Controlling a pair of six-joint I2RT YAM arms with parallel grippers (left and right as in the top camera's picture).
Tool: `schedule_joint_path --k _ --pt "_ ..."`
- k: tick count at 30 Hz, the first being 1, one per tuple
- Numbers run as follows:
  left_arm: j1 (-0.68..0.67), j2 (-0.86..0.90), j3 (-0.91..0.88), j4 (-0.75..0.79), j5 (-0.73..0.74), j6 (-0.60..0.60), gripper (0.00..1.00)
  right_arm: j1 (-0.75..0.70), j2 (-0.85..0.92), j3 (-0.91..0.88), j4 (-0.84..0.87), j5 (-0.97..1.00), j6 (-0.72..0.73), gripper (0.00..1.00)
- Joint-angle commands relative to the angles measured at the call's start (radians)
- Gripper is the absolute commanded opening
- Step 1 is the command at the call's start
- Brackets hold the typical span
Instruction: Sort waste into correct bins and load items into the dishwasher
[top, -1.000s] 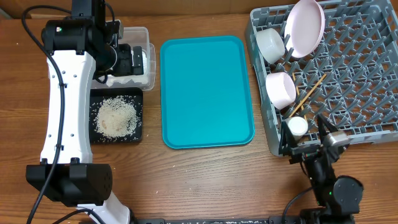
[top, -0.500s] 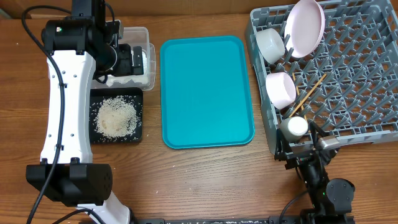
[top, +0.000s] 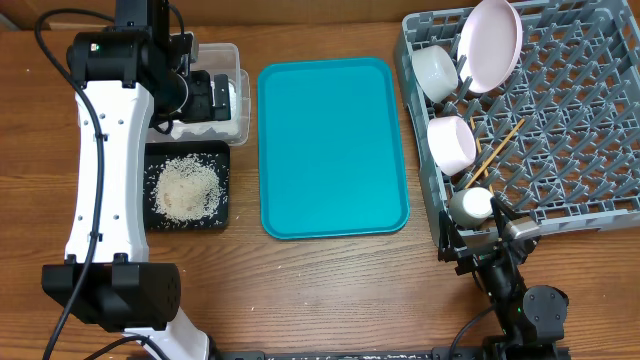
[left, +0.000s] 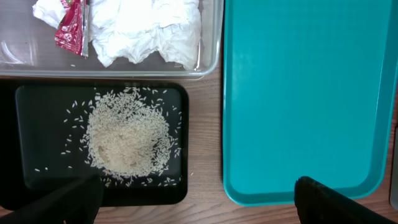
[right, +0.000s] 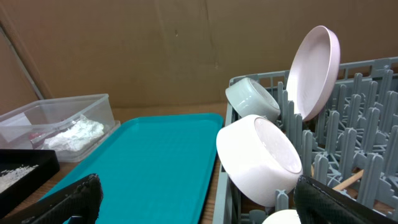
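Observation:
Crumpled napkins (left: 149, 31) and a red-and-white wrapper (left: 69, 31) lie in the clear tub (left: 211, 62). Rice (left: 127, 137) is heaped in the black tray (left: 37, 106). My left gripper (left: 199, 205) hovers open and empty above them; it also shows in the overhead view (top: 205, 95). The grey rack (top: 580, 130) holds the plate (top: 490, 42), two bowls (top: 436, 70) (top: 452, 142), the cup (top: 472, 205) and chopsticks (top: 495, 150). My right gripper (top: 480, 238) is open and empty at the rack's front left corner, just in front of the cup.
An empty teal tray (top: 332, 145) lies between the bins and the rack. The left arm's white body (top: 105, 170) stretches along the table's left side. A brown cardboard wall (right: 155, 43) stands behind the table.
My right gripper has drawn back a little from the rack toward the table's front edge and shifted left. The cup sits in the rack. The left arm has not moved.

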Motion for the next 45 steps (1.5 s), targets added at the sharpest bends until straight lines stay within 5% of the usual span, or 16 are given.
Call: schedule_joint_path --k 1,25,31,36,45 --pt "-0.007 -0.019 0.013 0.004 -0.007 0.001 1.0 0.006 -0.013 -0.011 0.006 -0.004 0.008 1.0" --pt "-0.006 -0.044 0.013 0.003 -0.009 0.002 1.0 0.005 -0.012 -0.011 0.006 -0.004 0.008 1.0" --pt "-0.006 -0.256 0.013 0.025 -0.207 0.013 1.0 0.005 -0.012 -0.011 0.006 -0.004 0.008 1.0" --pt "-0.006 -0.479 -0.14 0.336 -0.097 0.025 1.0 0.005 -0.012 -0.011 0.006 -0.004 0.008 1.0" --pt "-0.006 -0.842 -0.827 0.939 0.056 0.028 1.0 0.005 -0.012 -0.011 0.006 -0.004 0.008 1.0"
